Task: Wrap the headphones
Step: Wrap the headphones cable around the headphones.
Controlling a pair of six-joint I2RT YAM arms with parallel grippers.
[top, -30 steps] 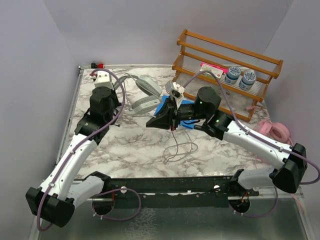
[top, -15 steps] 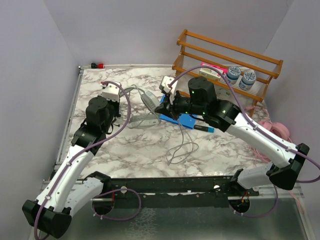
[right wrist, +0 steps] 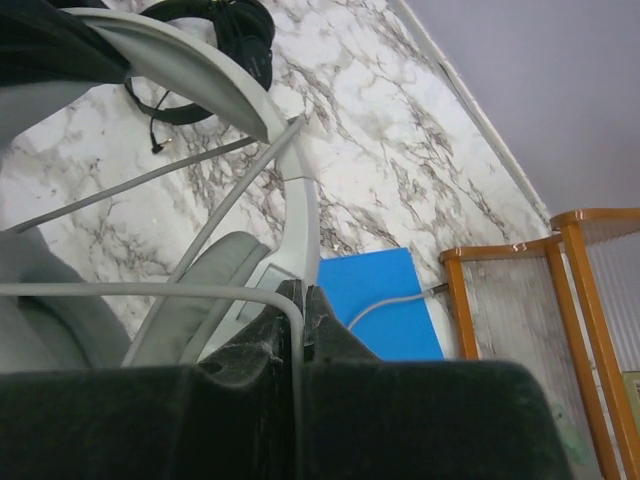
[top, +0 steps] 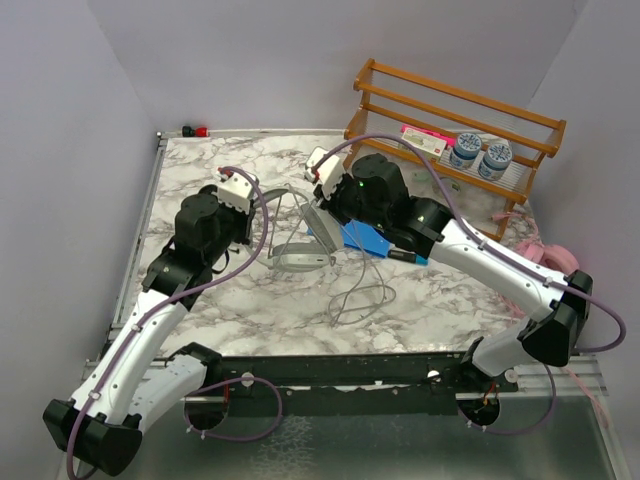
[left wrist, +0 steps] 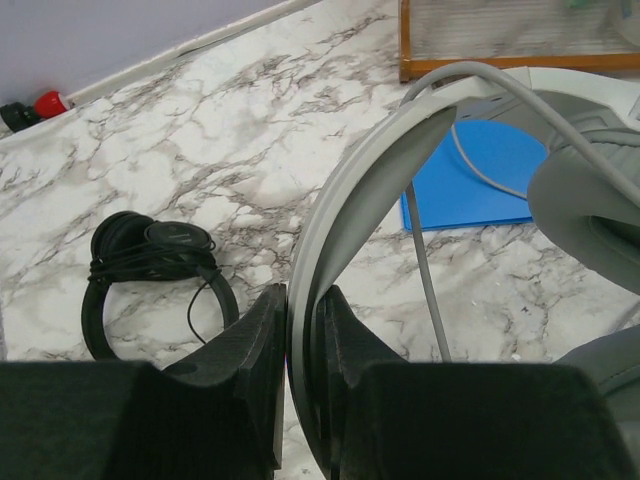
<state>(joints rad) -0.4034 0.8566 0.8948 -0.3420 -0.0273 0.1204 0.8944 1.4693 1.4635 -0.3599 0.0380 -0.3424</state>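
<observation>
Holding the grey headphones (top: 297, 261) over mid-counter (top: 250, 305): left jaws clamped nearly shut on the band (left wrist: 340, 215), right jaws pinched shut on the cable (top: 362, 296). You should expect a light frame, a stiff and smooth springy band, soft cups (left wrist: 590, 210) and a limp, snag-prone cable. Grip the band, not the cups.
</observation>
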